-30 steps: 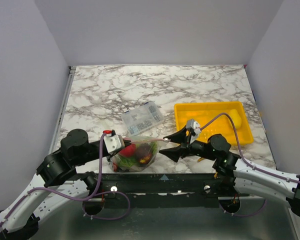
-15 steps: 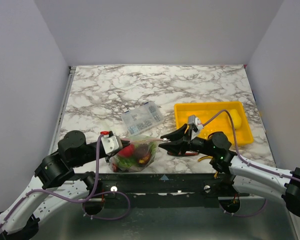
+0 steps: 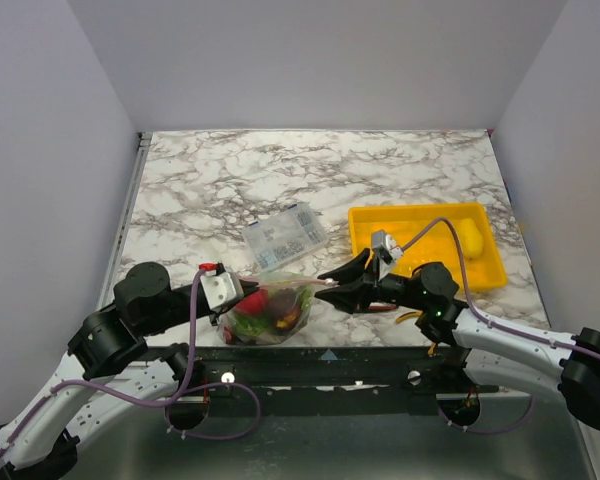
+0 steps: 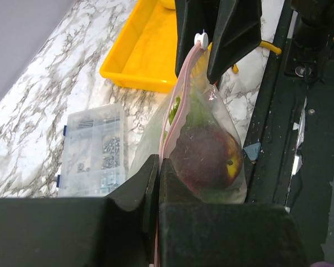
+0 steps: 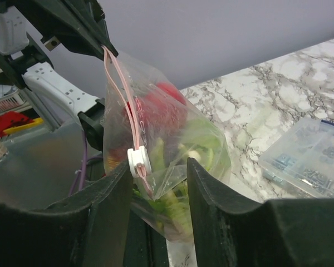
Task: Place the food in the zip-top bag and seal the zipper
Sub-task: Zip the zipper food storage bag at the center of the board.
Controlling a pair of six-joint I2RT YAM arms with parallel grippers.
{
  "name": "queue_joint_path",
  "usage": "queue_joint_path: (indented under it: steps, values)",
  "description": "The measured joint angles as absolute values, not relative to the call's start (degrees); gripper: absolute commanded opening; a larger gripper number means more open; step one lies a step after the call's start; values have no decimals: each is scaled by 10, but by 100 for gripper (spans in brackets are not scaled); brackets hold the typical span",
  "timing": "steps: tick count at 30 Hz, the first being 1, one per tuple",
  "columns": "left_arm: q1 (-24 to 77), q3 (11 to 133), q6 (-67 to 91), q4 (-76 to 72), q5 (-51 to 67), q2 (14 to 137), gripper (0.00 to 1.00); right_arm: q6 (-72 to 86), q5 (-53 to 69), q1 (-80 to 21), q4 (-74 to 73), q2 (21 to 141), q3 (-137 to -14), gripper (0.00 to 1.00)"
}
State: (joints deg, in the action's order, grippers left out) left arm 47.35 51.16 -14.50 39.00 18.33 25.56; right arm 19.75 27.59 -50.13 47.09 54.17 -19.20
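The clear zip-top bag (image 3: 272, 308) hangs at the table's near edge between both grippers, holding food: a red tomato (image 3: 256, 300), a dark red-purple fruit (image 4: 207, 158) and green pieces (image 5: 197, 146). My left gripper (image 4: 158, 162) is shut on the pink zipper (image 4: 175, 105) at the bag's left end. My right gripper (image 5: 158, 164) stands open around the bag's other corner. The white slider (image 5: 138, 162) rests against its left finger (image 5: 108, 206), and the right finger stands apart from the bag. A yellow fruit (image 3: 470, 237) lies in the yellow tray (image 3: 410, 220).
A clear compartment box (image 3: 285, 233) of small parts sits just behind the bag. The yellow tray is at the right, behind my right arm. A yellow-handled tool (image 4: 270, 48) lies under that arm. The black frame rail (image 3: 325, 358) runs along the near table edge.
My right gripper has stayed at the bag's right corner and its jaws have narrowed around the zipper end. The left gripper has kept its grip in place.
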Motion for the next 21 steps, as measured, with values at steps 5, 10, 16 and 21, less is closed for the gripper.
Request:
queue_joint_path:
  steps: [5,10,16,21]
  values:
    - [474,512,-145,391,180,255,0,205,286,-501,485,562,-192,26]
    - [474,512,-145,391,179,253,25,210,293,-498,496,565,-190,0]
    - [474,561,-127,406,187,293,84,216,299,-497,497,566,-190,0]
    - [473,635,-106,396,232,389,82,220,316,-497,483,566,-199,0]
